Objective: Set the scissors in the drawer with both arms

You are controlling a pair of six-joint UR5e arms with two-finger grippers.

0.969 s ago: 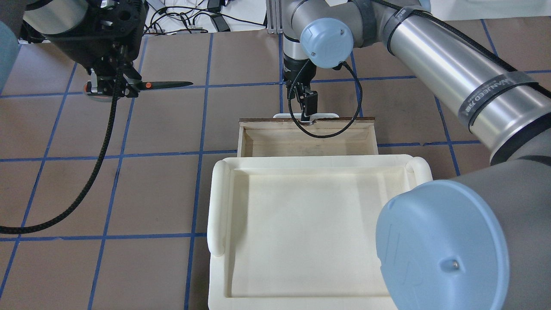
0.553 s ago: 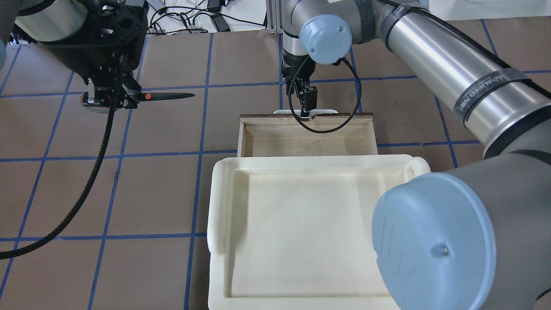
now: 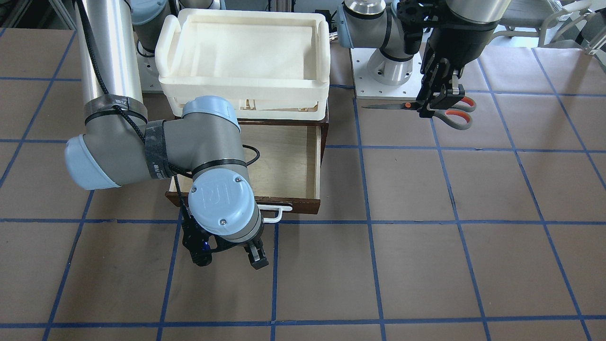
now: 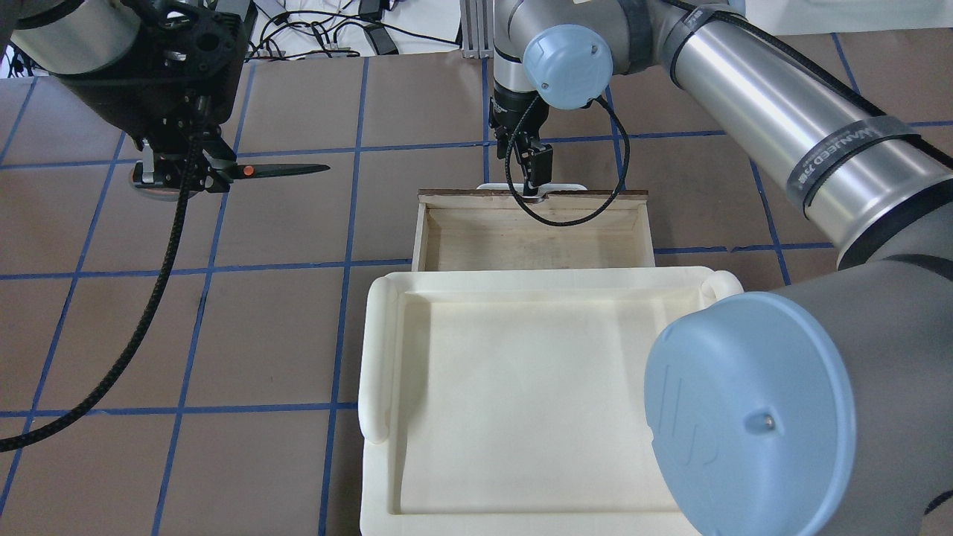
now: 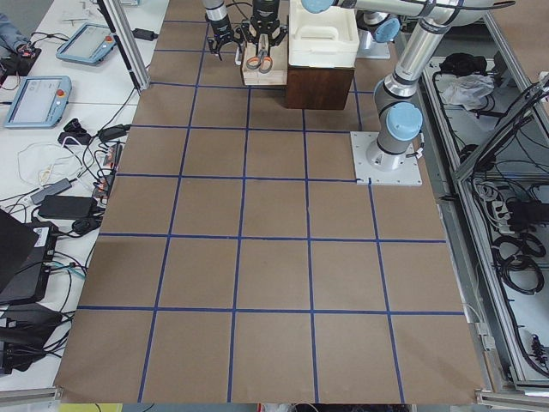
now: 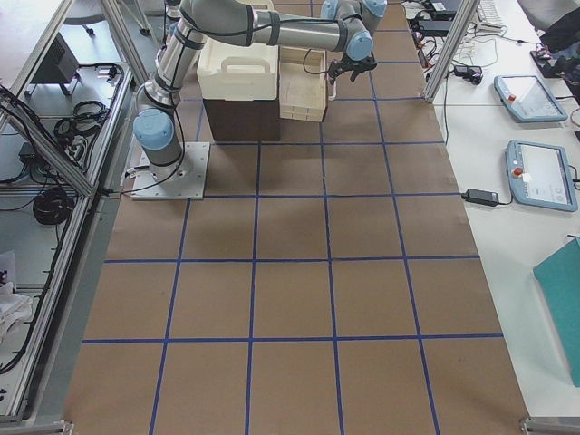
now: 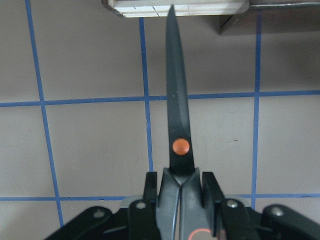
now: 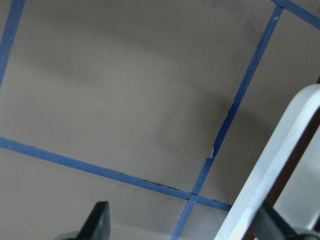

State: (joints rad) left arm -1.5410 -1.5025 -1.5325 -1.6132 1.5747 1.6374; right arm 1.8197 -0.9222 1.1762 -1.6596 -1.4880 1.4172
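My left gripper (image 4: 182, 167) is shut on the scissors (image 4: 279, 170) just behind the orange pivot and holds them above the table, blades pointing toward the drawer (image 4: 521, 242). In the front view this gripper (image 3: 438, 97) grips the scissors (image 3: 450, 113), grey-and-orange handles behind it. The left wrist view shows the blades (image 7: 177, 115) closed. The drawer (image 3: 284, 156) is pulled out, its pale inside bare. My right gripper (image 3: 227, 255) is open just past the white bar handle (image 3: 277, 213); its wrist view shows the handle (image 8: 280, 170) by one spread fingertip (image 8: 97, 220).
A white foam tray (image 4: 521, 372) sits on top of the dark cabinet (image 6: 240, 118) that the drawer slides out of. The right arm's large elbow (image 4: 752, 417) covers the tray's near right corner. Brown table with a blue tape grid (image 4: 350, 223) lies all around.
The drawer front has slid a little farther out from the cabinet with my right gripper at its handle. My left gripper with the scissors has shifted slightly toward me.
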